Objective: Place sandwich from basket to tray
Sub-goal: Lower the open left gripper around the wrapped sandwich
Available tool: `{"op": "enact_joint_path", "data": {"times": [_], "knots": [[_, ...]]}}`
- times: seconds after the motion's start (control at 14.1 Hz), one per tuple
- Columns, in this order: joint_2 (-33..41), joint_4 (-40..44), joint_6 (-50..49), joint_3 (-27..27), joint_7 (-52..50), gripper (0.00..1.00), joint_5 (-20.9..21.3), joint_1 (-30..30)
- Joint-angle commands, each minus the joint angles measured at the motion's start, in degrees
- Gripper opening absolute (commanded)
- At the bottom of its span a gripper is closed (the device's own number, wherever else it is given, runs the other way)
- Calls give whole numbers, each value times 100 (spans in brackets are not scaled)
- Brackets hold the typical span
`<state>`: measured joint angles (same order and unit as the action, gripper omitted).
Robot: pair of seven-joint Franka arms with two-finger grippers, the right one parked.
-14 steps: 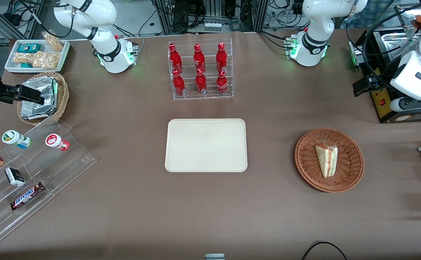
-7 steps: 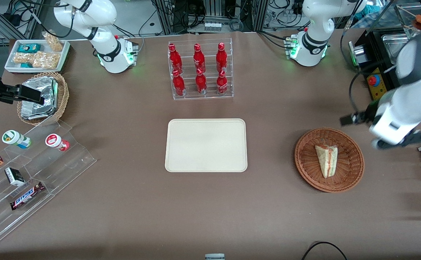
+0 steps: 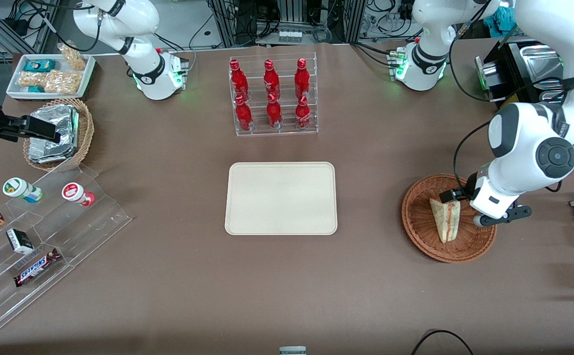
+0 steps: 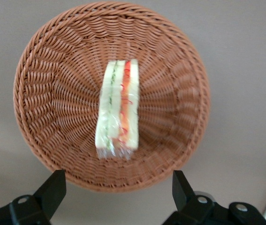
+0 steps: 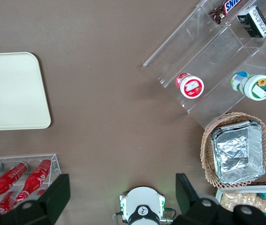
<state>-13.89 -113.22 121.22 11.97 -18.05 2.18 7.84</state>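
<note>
Approach step in hand: the gripper (image 4: 116,190) hangs above the basket (image 3: 417,231) with fingers spread wide and empty, the sandwich (image 3: 445,218) lying inside untouched; next move likely calls for descent astride it, tray (image 3: 281,198) well apart.

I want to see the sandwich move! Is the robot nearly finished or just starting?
Just starting. Nothing is moved yet: the sandwich lies in the basket, and the tray has nothing on it. Right now the pincer hangs open above the basket, fingers apart and touching nothing. Left to do: go down, pinch the sandwich, lift it, carry it to the tray and let go.
</note>
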Motion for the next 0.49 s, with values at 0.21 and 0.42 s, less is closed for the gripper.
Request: {"op": "enact_joint_path", "data": {"times": [0.21, 0.42], "knots": [[-438, -289, 910, 51, 39, 100, 46, 95], [-728, -289, 1174, 51, 47, 100, 46, 104]]}}
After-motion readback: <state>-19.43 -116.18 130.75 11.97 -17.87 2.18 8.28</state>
